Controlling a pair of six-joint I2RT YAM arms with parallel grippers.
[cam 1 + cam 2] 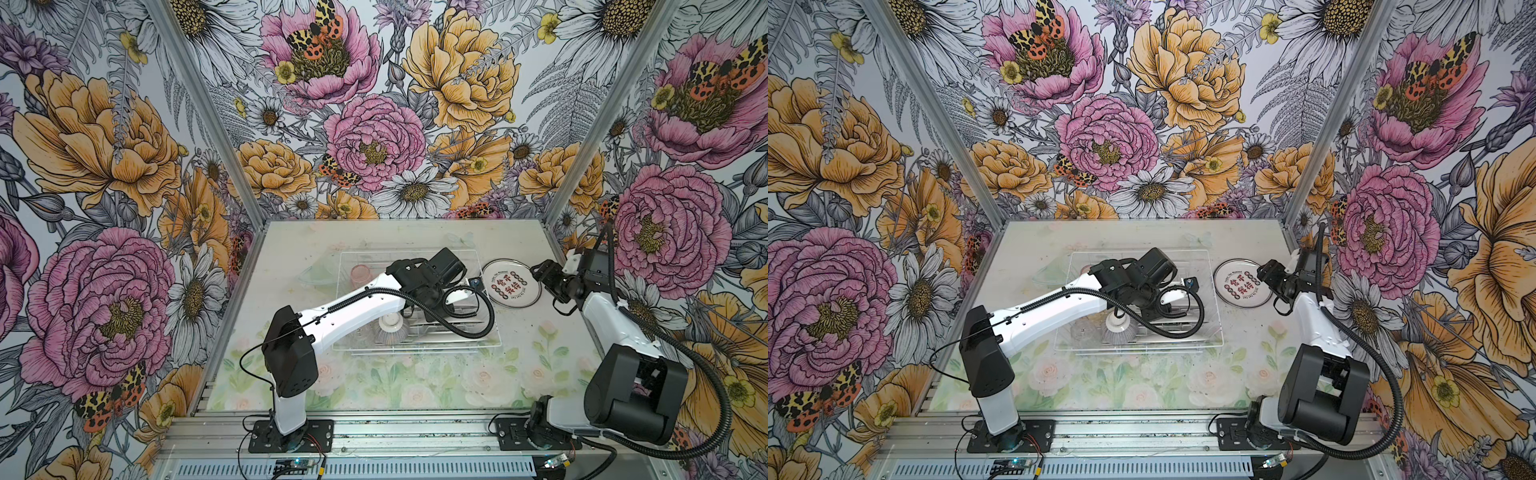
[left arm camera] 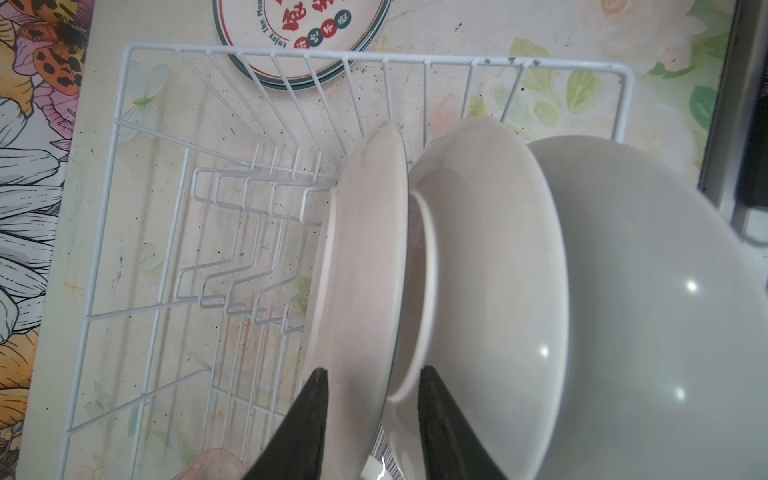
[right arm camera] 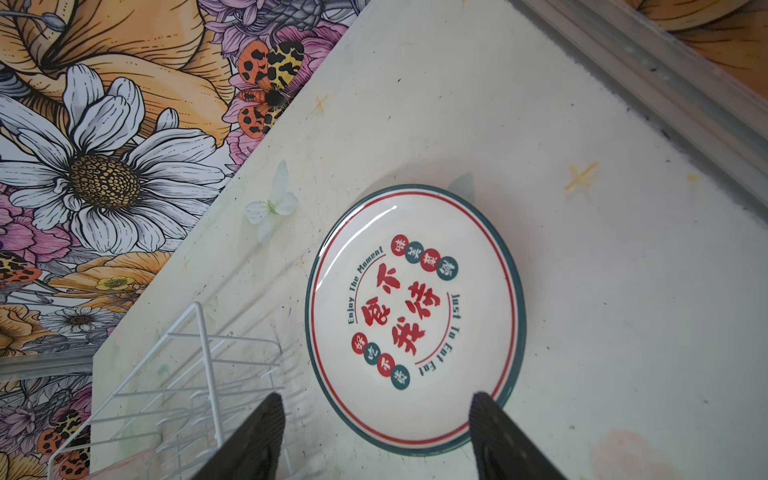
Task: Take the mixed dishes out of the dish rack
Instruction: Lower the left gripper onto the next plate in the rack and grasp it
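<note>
Left gripper [image 2: 372, 372]: jaws apart, astride the rim of the nearest upright round white plate [image 2: 361, 249], edge-on at the right end of the white wire dish rack [image 2: 457, 60]; we judge closing next. Right gripper [image 3: 376, 399] gapes, empty.

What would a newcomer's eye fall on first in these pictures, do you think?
Loud floral wallpaper covers every wall. Right of the dish rack a printed plate lies face up on the table, by the open right tool. Inside the rack, the left tool straddles the rim of an upright plate.
</note>
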